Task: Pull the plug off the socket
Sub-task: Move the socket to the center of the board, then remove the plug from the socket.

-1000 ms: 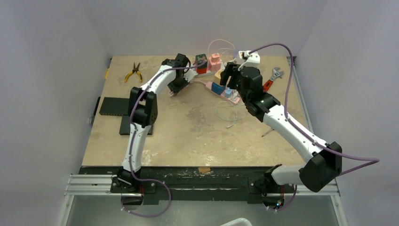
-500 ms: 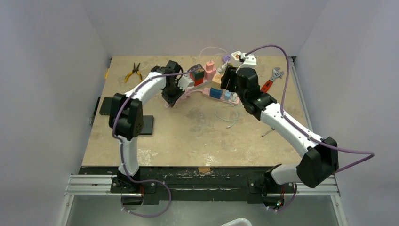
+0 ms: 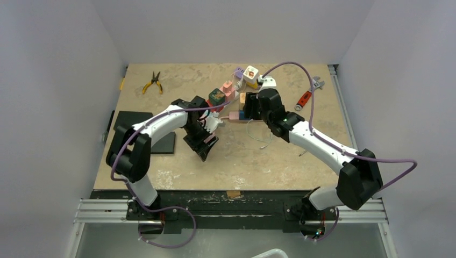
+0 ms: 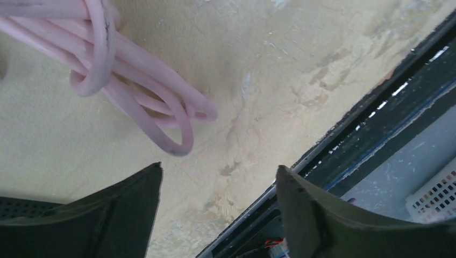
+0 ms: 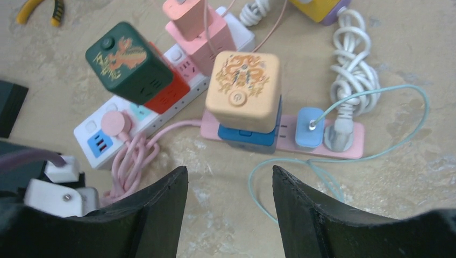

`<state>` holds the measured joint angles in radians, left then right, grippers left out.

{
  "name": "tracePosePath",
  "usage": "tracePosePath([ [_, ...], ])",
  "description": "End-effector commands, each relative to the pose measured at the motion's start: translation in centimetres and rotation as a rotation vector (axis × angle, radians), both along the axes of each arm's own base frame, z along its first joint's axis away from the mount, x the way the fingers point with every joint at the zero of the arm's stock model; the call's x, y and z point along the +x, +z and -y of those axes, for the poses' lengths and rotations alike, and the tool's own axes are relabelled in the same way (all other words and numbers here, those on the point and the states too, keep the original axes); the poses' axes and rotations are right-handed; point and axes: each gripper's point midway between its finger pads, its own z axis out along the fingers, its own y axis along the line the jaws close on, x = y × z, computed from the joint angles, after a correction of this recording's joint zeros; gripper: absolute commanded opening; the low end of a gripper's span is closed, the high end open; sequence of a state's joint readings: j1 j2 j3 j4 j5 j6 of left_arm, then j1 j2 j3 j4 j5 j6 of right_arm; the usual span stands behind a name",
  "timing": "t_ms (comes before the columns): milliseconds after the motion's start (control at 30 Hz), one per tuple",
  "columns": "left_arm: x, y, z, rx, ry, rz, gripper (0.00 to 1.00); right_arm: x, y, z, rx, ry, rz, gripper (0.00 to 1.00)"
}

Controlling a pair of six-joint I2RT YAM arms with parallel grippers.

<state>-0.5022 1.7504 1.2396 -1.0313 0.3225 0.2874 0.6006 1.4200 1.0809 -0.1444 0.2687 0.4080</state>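
Observation:
A white power strip [image 5: 102, 134] carries a round pink plug [image 5: 113, 122], a green and red cube adapter [image 5: 132, 64] and a pink adapter [image 5: 201, 32]. A pink strip [image 5: 349, 148] beside it holds an orange and blue cube [image 5: 244, 91], a light blue plug [image 5: 309, 126] and a grey plug [image 5: 337, 137]. My right gripper [image 5: 230, 172] hovers open just in front of the pink strip, with nothing between its fingers. My left gripper [image 4: 219, 167] is open and empty near the table's front edge, and the coiled pink cable [image 4: 134, 91] lies just beyond it.
Yellow pliers [image 3: 153, 82] lie at the back left and a red wrench [image 3: 306, 95] at the back right. Black blocks [image 3: 132, 119] sit at the left edge. A thin teal cord [image 5: 279, 166] loops on the table. The front rail [image 4: 344, 129] is close to the left gripper.
My left arm drew back toward the near edge and its gripper opened. The cluster of strips and adapters slid nearer and to the left. My right arm followed it toward the table's middle.

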Motion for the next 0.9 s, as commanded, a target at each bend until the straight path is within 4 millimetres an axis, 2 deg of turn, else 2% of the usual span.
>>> tracePosePath([
  [0,0.1,5.5,1.3,-0.164,0.034,0.110,0.83,-1.2,0.4,-1.4,-0.001,0.071,0.027,0.57],
  [33,0.1,6.7,1.1,-0.185,0.037,0.134,0.94,-1.4,0.4,-1.9,0.006,0.090,0.028,0.57],
  [67,0.1,8.0,0.9,-0.212,0.047,0.156,0.99,-1.6,0.3,-2.4,0.016,0.113,0.027,0.57],
  [200,1.2,13.4,-1.9,-0.328,0.158,0.253,1.00,-2.7,-0.1,-6.1,0.018,0.219,0.026,0.60],
  [300,2.8,16.3,-5.0,-0.378,0.262,0.343,1.00,-3.6,-0.5,-9.6,0.002,0.300,0.031,0.63],
  [433,3.3,16.6,-7.3,-0.377,0.348,0.353,1.00,-4.3,-1.3,-14.5,-0.022,0.403,0.040,0.65],
  [533,3.7,16.3,-8.5,-0.334,0.392,0.380,1.00,-3.7,-2.6,-17.2,-0.045,0.449,0.034,0.65],
  [567,3.9,16.2,-8.9,-0.320,0.400,0.403,1.00,-3.3,-3.7,-18.0,-0.059,0.458,0.023,0.65],
  [767,5.6,16.9,-12.0,-0.192,0.487,0.589,1.00,-0.7,-6.6,-20.5,-0.127,0.462,0.006,0.65],
  [867,6.1,17.3,-12.7,-0.172,0.515,0.638,1.00,0.3,-7.6,-21.7,-0.138,0.466,0.003,0.64],
])
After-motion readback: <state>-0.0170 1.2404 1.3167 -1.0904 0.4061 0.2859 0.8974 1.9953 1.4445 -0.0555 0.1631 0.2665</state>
